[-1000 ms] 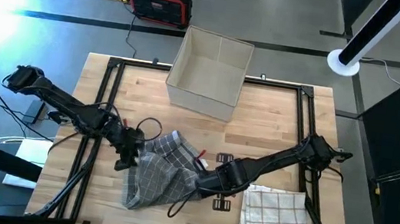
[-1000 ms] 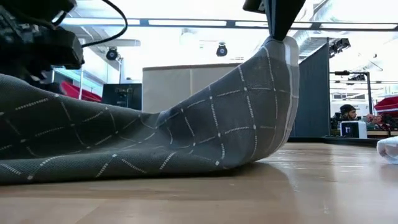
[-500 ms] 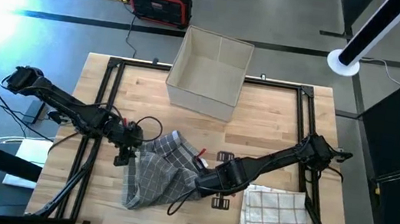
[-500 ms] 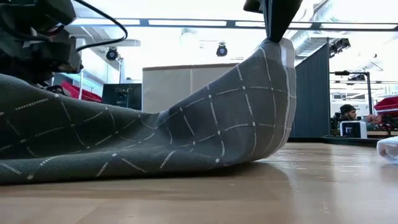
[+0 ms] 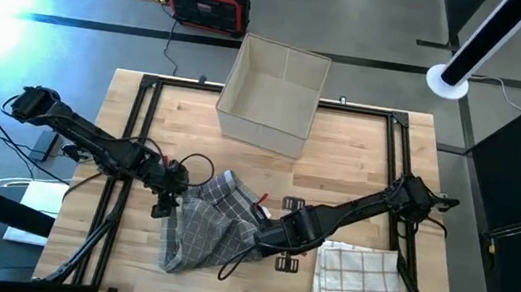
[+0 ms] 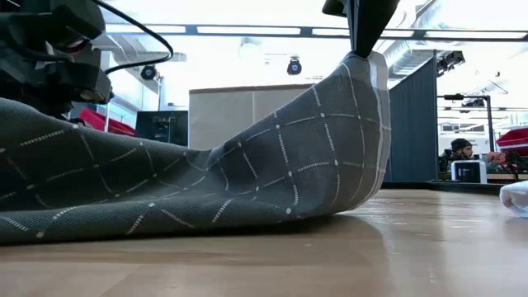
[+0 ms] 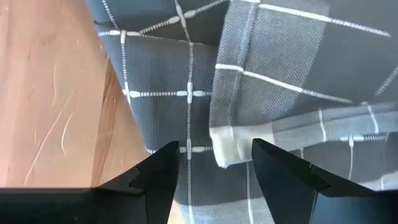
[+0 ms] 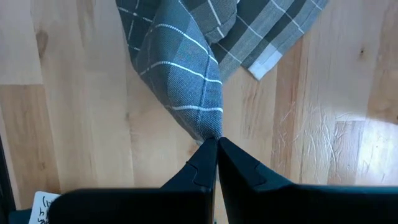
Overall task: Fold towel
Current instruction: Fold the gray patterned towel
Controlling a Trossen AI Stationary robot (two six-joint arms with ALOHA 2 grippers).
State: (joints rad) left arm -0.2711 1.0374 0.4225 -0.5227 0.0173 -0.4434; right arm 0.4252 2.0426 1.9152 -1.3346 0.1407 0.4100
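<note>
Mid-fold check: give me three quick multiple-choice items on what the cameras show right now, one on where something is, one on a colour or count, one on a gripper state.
1. Where is the cardboard box?
A. At the table's far edge, beyond the grey towel
B. On the folded towel
C. Under the left arm

2. How many towels are on the table?
A. One
B. Two
C. Four

3. What is the right gripper doing?
A. Hanging open above bare wood
B. Pinching a corner of the grey towel
C. Holding the box

Answers:
1. A, the high view shows it at the far edge, past the grey towel.
2. B, the grey towel and a white checked folded towel near the right arm.
3. B, the right wrist view shows its fingers closed on the cloth; the left gripper is open over a towel edge.
</note>
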